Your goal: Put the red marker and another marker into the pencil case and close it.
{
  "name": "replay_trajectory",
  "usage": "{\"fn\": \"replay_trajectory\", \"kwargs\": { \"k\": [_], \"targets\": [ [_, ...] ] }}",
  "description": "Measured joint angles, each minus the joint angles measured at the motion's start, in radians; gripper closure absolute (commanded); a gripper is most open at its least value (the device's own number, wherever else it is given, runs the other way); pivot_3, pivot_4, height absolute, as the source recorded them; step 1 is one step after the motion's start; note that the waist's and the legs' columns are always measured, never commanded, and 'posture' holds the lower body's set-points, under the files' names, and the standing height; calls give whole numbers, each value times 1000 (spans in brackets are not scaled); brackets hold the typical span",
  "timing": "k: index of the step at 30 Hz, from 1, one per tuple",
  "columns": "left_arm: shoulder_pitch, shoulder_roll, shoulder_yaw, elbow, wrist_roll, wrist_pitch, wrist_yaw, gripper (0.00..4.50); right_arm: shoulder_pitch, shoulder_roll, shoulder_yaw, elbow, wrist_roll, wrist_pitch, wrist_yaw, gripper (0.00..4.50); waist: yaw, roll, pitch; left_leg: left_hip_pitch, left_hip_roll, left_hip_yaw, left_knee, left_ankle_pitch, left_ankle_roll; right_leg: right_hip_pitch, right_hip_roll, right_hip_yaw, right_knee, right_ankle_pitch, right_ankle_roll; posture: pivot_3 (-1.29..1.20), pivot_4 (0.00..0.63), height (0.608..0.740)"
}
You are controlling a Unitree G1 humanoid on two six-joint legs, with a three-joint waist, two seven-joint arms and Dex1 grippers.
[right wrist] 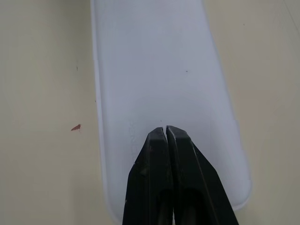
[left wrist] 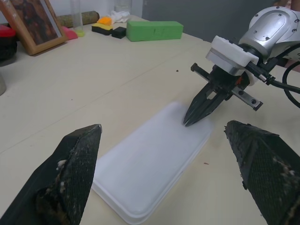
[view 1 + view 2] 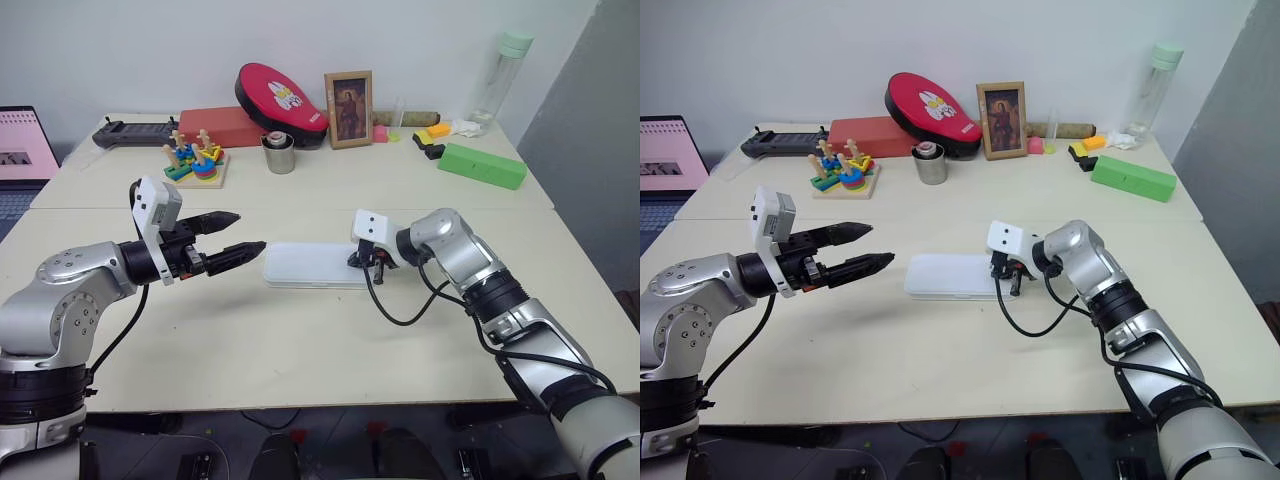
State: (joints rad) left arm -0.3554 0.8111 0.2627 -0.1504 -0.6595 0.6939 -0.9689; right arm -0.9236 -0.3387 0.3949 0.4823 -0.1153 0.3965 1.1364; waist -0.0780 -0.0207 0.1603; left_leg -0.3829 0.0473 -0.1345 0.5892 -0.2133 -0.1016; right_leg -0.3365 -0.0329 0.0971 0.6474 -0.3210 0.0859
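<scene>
The cream table (image 3: 300,350) carries everything, with the closed pencil case (image 3: 315,266) lying flat near its middle, lid down and between the two jaws. The markers cannot be made out anywhere on the table.

The left gripper (image 3: 236,238) hangs above the table just beside the case's left end, its jaws spread wide and empty, pointing along the case toward the other arm. In the left wrist view the case lies straight ahead between its two black fingers (image 2: 70,173).

The right gripper (image 2: 190,119) slants down onto the case's right end from the opposite side. Its jaws are pressed tightly together with nothing between them, and their tip rests on or just over the white lid close to that end's edge; whether it actually touches cannot be told.

Well beyond both jaws, at the table's far side, stand a green box (image 3: 483,165), a red oval pad (image 3: 282,100), a framed picture (image 3: 348,109), a stacking toy (image 3: 194,160) and a metal cup (image 3: 279,154).
</scene>
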Motion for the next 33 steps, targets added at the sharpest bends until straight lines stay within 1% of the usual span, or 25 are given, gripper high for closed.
{"fn": "replay_trajectory", "kwargs": {
  "k": [2, 4, 6, 7, 8, 13, 18, 23, 33],
  "targets": [
    [0, 0, 0, 7, 6, -2, 18, 0, 8, 1, -37, -5, 42, 34, 2, 4452, 0, -1, 0, -3, 0, 0, 0, 0, 0, 0, 0, 0, 0, 0, 0, 0, 150, 740],
    [-4, -1, 0, 32, 27, -11, 42, 0, 7, 0, -97, -12, 87, 69, -11, 4452, 0, 2, 2, -6, 0, 0, -1, 0, 0, -1, 0, 0, 0, 0, 0, 0, 150, 740],
    [-11, -2, 0, 73, 60, -39, 71, 0, 3, -8, -158, -25, 126, 101, -36, 4081, -1, 2, 2, -6, 0, 0, -1, 0, 0, -1, 0, 0, 0, 0, -1, 0, 150, 740],
    [-17, -3, 0, 99, 82, -56, 88, 0, 0, -21, -184, -36, 145, 121, -47, 4019, 0, 2, 2, -6, 0, 0, -2, 0, 0, -2, 0, 0, -1, 0, -1, 0, 150, 740],
    [-23, -2, 0, 128, 103, -72, 105, 0, 1, -47, -206, -53, 160, 140, -48, 3666, 1, 2, 2, -7, 0, 0, -2, 0, 0, -2, 0, 0, -2, 0, -1, 0, 150, 740],
    [-25, -1, 1, 229, 182, -132, 140, 0, 34, -157, -299, -117, 220, 216, -62, 2419, 7, 2, 2, -11, 0, 1, -2, -1, 0, -5, -1, 0, -2, 0, -1, 0, 150, 740],
    [-28, 7, 0, 308, 225, -179, 135, 0, 69, -223, -358, -171, 263, 289, -94, 1187, 7, 2, 2, -11, 0, 1, -2, -1, 0, -6, -1, 0, -2, 0, -1, 0, 150, 740],
    [-40, 20, 0, 362, 247, -207, 125, 0, 102, -244, -383, -231, 297, 328, -127, 15, 6, 2, 2, -11, 0, 1, -2, -1, 0, -6, -1, 0, -2, 0, -1, 0, 150, 740],
    [-62, 34, 0, 400, 251, -222, 102, 0, 158, -247, -384, -314, 349, 377, -180, 15, 7, 2, 2, -12, 0, 1, -2, -1, 0, -6, -1, 0, -2, 0, -1, 0, 150, 740]
  ]
}}
